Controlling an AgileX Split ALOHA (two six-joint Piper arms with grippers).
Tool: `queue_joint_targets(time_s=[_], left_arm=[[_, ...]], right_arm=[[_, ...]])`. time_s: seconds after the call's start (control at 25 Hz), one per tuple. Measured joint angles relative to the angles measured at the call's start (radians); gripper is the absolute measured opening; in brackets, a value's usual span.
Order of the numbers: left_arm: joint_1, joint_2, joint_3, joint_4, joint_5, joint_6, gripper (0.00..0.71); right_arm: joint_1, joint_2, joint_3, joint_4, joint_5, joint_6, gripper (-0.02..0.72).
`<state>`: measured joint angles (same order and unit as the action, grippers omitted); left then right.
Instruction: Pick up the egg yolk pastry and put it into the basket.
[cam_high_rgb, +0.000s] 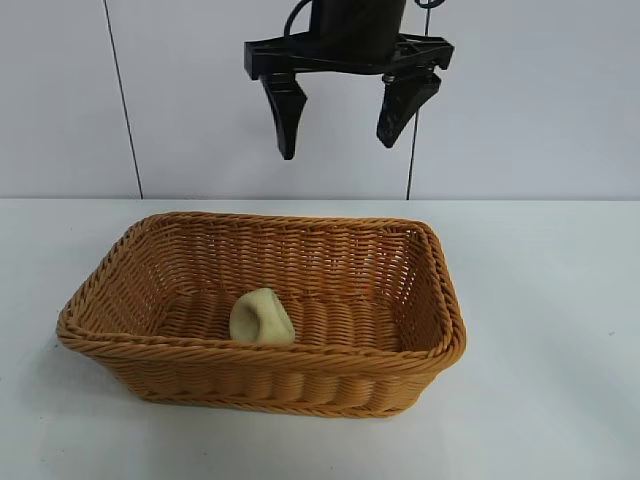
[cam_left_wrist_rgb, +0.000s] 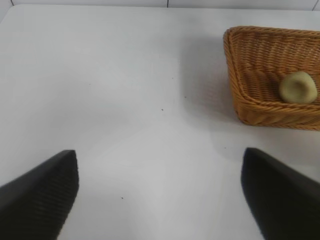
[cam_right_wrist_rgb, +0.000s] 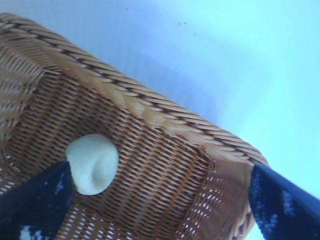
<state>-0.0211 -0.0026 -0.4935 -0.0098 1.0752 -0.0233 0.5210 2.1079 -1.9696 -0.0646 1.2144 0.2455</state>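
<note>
No readable text, labels, brands, numbers or signs in any view.

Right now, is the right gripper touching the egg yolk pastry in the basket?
Apart. The exterior view shows the right gripper open and empty, hanging well above the basket, with bare wall between its fingertips and the egg yolk pastry lying inside.
</note>
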Motion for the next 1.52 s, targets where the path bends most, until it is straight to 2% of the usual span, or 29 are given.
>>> queue_joint_targets(time_s=[0.56, 0.84, 1.04, 1.24, 1.52], left_arm=[[0.0, 0.0, 0.0, 0.0, -0.001, 0.0, 0.637], [0.0, 0.0, 0.0, 0.0, -0.001, 0.0, 0.637], [0.0, 0.0, 0.0, 0.0, -0.001, 0.0, 0.637], [0.0, 0.0, 0.0, 0.0, -0.001, 0.0, 0.637], [0.0, 0.0, 0.0, 0.0, -0.001, 0.0, 0.637]], right_arm=[[-0.343, 0.0, 0.0, -0.013, 0.004, -0.03, 0.691], [-0.478, 0.0, 0.0, -0.015, 0.004, -0.05, 0.691], [-0.511, 0.0, 0.0, -0.013, 0.005, -0.057, 0.691], [-0.508, -0.025, 0.025, 0.025, 0.004, -0.074, 0.691], [-0.506, -0.212, 0.293, 0.029, 0.002, -0.116, 0.691]])
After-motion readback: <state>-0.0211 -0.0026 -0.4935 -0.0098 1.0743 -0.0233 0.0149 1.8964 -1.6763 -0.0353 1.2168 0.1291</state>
